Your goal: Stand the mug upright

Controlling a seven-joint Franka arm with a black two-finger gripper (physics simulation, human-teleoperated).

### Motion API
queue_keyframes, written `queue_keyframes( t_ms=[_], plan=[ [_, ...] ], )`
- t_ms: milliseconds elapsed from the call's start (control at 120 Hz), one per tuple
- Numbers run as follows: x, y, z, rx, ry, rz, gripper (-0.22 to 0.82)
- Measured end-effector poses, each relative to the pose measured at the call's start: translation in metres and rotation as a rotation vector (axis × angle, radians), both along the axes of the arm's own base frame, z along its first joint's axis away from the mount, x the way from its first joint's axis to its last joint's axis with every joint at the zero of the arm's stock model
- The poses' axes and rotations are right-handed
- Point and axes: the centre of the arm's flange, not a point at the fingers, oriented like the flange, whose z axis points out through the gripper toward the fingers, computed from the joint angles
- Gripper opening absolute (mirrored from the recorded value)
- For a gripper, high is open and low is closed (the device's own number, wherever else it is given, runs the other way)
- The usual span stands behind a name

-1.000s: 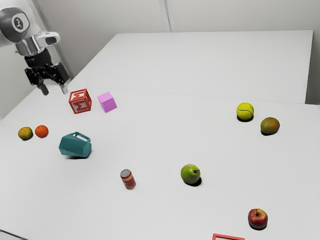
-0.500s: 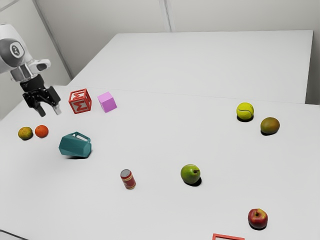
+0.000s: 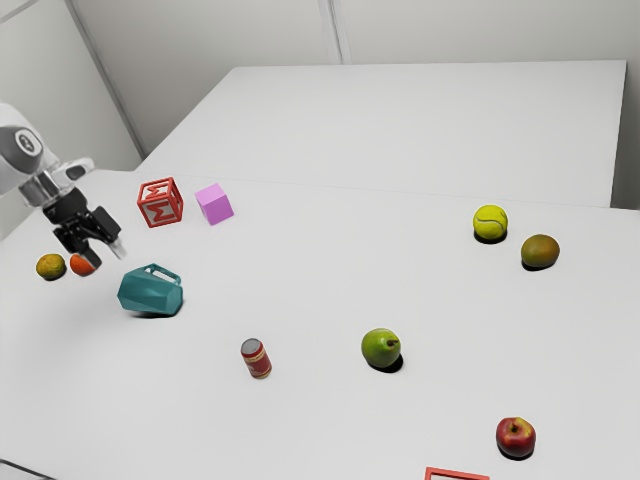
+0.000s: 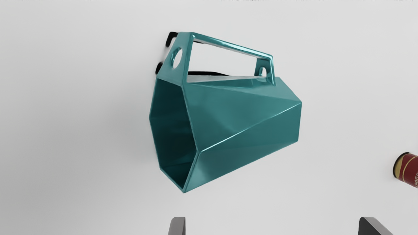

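mug job, seen from across the table. teal faceted mug with an angular loop handle (image 3: 151, 291) lies on its side on the white table; mouth faces away from the small red-and-gold can (image 3: 256, 358), base toward it. black two-finger claw (image 3: 107, 258) hangs above the table, fingers wide apart, nothing between them.

step in hand, my reading: getting to the mug for a grip. next move calls for lining up over body or handle, lowering, closing, then tipping it mouth-up.

mug sits near the claw, toward the exterior view's right and lower; by the wrist view, out ahead of the fingertips, handle on the far side.
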Motion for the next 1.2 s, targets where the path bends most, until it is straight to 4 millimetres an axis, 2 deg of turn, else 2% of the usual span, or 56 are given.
queue_keyframes(
  t_ms=[358, 767, 1058, 1117, 1200],
  plan=[
    [0.003, 0.011, -0.036, -0.085, -0.052, 0.007, 0.57],
    [0.009, 0.005, -0.077, -0.210, -0.118, 0.041, 0.57],
    [-0.002, 0.001, -0.108, -0.330, -0.159, 0.112, 0.56],
    [-0.004, 0.000, -0.110, -0.348, -0.170, 0.120, 0.53],
    [-0.004, -0.001, -0.111, -0.361, -0.186, 0.121, 0.39]
  ],
)
